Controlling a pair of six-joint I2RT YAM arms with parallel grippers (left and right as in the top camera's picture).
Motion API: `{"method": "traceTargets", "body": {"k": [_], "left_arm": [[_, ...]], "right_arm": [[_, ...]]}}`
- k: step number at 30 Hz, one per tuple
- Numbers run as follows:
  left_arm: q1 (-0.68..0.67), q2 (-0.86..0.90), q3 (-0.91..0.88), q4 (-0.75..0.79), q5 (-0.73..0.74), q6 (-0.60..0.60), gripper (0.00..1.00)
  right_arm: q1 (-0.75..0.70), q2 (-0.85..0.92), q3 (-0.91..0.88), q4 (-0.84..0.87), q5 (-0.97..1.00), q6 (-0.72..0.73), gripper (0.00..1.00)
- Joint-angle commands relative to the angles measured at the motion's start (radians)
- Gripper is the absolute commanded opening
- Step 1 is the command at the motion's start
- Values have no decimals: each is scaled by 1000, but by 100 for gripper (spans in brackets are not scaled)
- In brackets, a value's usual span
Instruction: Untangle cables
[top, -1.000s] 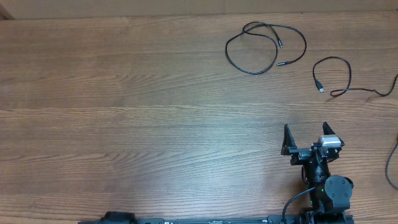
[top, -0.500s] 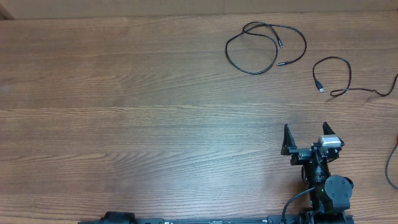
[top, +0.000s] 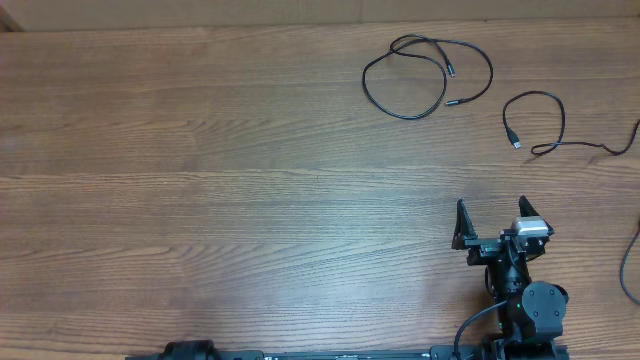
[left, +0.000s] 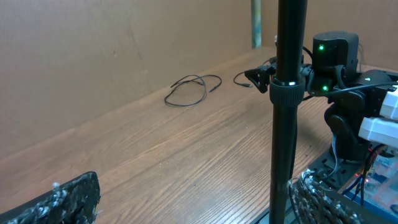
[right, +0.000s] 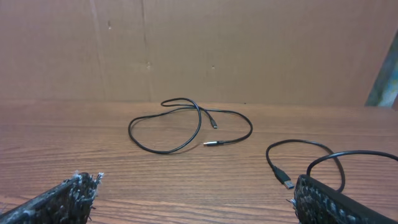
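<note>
Overhead: two cables lie on the far right of the table (top: 200, 180), well apart from each other. The looped cable (top: 364, 82) crosses over itself with both plug ends inside or near the loop; the second cable (top: 561, 120) sits to its right in a loose hook, tail running toward the table edge. The right gripper (top: 491, 207) is parked near the front edge, well short of both, jaws wide apart, holding nothing. Left wrist view: the left gripper (left: 193, 205) has its fingers (left: 62, 199) spread at the frame's bottom corners, nothing between them; a black pole (left: 289, 93) stands close in front, the looped cable (left: 186, 90) far off, the second cable mostly hidden behind the pole. Right wrist view: jaws apart and empty, looped cable (right: 168, 151) straight ahead, second cable (right: 298, 142) nearer on the right, its plug close to the right finger (right: 342, 202). Step in hand, as a judgement: no grasp is on, and the cables already look separated from each other, so only the self-crossing loop seems left. The next move likely calls for the left arm to come in over the table, pinch the thin cord low against the wood near a plug end, and draw that end out of the loop.
</note>
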Motion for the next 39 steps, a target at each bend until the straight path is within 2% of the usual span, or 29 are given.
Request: {"method": "traceTargets", "body": {"k": [1,4,9,13,20,25,31,39], "left_arm": [[2,-7,-2,-2,5,16,99],[4,-7,-2,26,0,44,99],[4,-7,-3,172,27,50,100],[4,-7,-3,193,27,49,99],[4,-7,-28,196,-191,129,100],[4,-7,-144,257,-209,189,100],[4,-7,-375,475,-196,195,100],[4,-7,-717,883,-27,196,99]], "right_arm": [[-3,-11,-11,7,-5,-12,100],[-3,-11,-11,7,-5,-12,100],[-3,-11,-11,7,-6,-12,100],[-3,-11,-11,7,-5,-12,100],[-3,-11,-11,7,-5,-12,100],[-3,-11,-11,7,-6,-12,100],[-3,-11,-11,7,-6,-12,100],[-3,-11,-11,7,-5,-12,100]]}}
